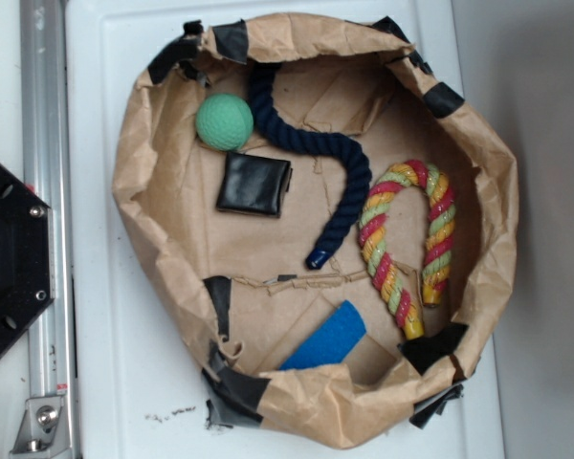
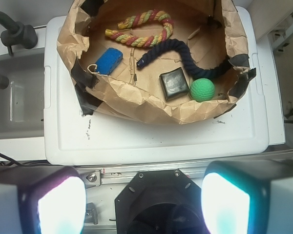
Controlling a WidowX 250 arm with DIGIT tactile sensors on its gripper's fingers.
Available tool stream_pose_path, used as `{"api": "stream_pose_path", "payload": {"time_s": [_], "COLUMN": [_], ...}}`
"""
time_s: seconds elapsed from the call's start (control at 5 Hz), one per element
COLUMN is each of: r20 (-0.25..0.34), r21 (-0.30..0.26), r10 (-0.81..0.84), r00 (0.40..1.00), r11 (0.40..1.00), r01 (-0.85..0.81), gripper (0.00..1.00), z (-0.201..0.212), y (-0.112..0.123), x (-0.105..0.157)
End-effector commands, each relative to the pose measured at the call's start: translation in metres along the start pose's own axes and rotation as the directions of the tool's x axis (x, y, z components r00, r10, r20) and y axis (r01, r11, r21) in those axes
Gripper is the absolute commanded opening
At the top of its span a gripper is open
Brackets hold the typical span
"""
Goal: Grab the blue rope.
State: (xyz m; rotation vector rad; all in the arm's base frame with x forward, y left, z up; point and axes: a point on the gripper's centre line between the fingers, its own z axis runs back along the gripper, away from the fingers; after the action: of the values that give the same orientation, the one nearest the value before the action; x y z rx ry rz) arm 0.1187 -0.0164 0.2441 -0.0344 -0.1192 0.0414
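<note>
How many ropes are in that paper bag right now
2. The blue rope snakes down the middle from the back rim, between the green ball and the striped one. The multicolour rope arches along the right side. None seems hidden, though folds could cover something.

The blue rope, thick, dark navy and twisted, lies S-curved inside the paper nest, its apparently shiny blue-capped end nearest the nest's middle.

Blue rope lying S-curved in a brown paper nest, between green ball and striped rope.
</note>
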Motion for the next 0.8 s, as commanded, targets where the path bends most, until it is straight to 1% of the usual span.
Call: {"api": "stream_pose_path", "payload": {"time_s": [0.0, 0.2, 0.4, 0.6], "r20": [0.000, -0.035, -0.007, 0.044], "r21": [0.000, 0.075, 0.110, 0.037], "r10": [0.000, -0.096, -0.061, 0.058], "r00": [1.000, 0.995, 0.998, 0.997], "r11": [1.000, 0.992, 0.992, 0.998], "r01": [0.000, 0.098, 0.061, -0.060], "gripper": [1.00, 1.00, 1.00, 1.00], "z": [0.000, -0.040, -0.072, -0.096], "y": [0.000, 0.012, 0.022, 0.038], "x": [0.000, 0.046, 0.077, 0.089]}}
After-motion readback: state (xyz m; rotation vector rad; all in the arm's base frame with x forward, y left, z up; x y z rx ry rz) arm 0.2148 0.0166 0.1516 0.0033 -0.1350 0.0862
